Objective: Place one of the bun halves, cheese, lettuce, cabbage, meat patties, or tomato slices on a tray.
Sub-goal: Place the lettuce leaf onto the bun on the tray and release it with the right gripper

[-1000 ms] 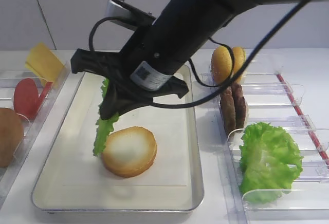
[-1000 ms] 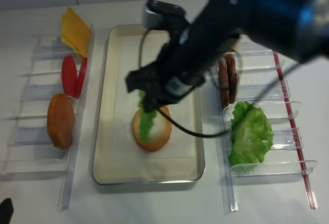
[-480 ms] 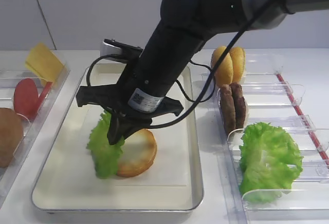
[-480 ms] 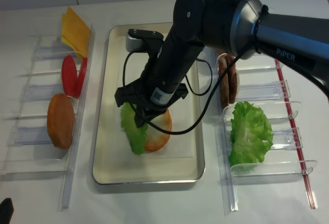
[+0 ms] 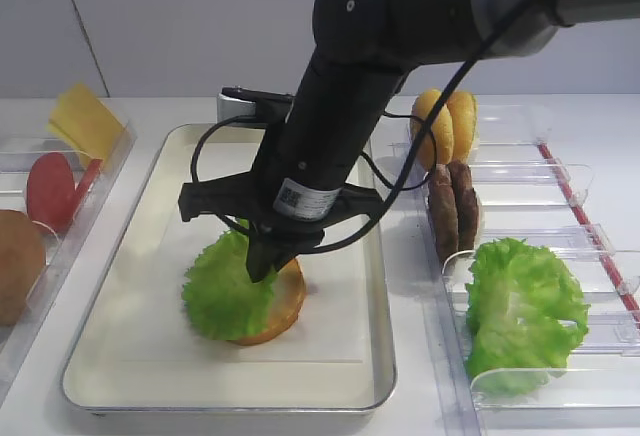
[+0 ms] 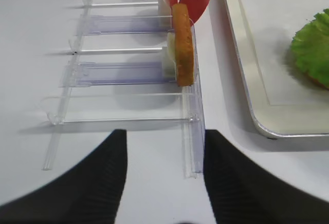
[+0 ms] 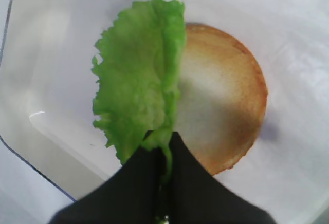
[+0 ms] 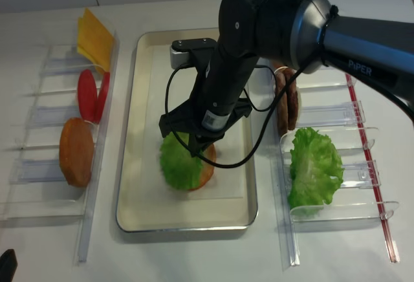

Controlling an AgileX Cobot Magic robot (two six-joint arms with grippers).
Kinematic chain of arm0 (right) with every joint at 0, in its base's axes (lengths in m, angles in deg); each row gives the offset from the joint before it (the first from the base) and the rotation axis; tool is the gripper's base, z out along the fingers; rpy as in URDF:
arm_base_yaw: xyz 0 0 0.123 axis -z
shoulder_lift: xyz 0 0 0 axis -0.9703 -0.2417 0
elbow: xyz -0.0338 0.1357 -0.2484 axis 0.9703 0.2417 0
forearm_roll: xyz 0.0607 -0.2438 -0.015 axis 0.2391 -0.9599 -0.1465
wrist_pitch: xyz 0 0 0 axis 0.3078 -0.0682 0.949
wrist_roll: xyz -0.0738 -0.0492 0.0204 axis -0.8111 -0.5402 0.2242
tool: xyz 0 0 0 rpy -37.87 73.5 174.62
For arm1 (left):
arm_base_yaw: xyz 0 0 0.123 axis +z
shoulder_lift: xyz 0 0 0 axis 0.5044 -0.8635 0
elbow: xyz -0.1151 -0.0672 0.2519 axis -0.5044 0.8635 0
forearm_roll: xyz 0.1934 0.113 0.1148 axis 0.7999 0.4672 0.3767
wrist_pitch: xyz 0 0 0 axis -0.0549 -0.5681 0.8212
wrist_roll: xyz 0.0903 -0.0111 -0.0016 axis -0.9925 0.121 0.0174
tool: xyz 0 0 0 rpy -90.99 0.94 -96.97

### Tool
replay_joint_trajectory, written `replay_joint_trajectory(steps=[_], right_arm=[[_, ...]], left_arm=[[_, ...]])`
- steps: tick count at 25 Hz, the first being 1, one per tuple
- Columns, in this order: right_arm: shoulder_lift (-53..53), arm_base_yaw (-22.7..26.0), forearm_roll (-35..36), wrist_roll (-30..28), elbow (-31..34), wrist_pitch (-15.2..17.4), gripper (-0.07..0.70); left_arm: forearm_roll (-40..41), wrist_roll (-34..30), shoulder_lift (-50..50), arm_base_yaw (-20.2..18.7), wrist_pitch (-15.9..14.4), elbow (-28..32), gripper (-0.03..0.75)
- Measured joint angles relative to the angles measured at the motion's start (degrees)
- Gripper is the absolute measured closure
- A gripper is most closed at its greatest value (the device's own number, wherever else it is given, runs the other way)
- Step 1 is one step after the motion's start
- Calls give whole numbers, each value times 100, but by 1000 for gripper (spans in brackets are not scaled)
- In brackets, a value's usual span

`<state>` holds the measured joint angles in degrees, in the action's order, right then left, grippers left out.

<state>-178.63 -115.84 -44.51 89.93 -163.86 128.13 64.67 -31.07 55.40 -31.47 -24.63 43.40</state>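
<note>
A silver tray lies in the middle of the table with a bun half on it, cut face up. My right gripper is low over that bun, shut on the edge of a green lettuce leaf. The leaf drapes over the bun's left part and spills onto the tray. From the right wrist, the leaf runs out of the shut gripper across the bun half. My left gripper hovers open and empty over the table, short of the left rack.
Clear racks flank the tray. The left rack holds cheese, tomato slices and a bun half. The right rack holds bun halves, meat patties and another lettuce leaf. The right arm reaches across the tray.
The right gripper has come down and shifted right with the lettuce. The leaf hung upright beside the bun; now it lies spread over the bun's left part.
</note>
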Motion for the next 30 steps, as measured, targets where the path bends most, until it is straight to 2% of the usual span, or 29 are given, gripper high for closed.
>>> replay_joint_trajectory(steps=[25,28,30], right_arm=[[-127,0,-229,160,-23,33,596],[-127,0,-411,313,-23,49,524],[-127,0,-494,378,-23,83,424]], left_arm=[[0,0,0,0,0,0,392],[0,0,0,0,0,0,392],[0,0,0,0,0,0,392]])
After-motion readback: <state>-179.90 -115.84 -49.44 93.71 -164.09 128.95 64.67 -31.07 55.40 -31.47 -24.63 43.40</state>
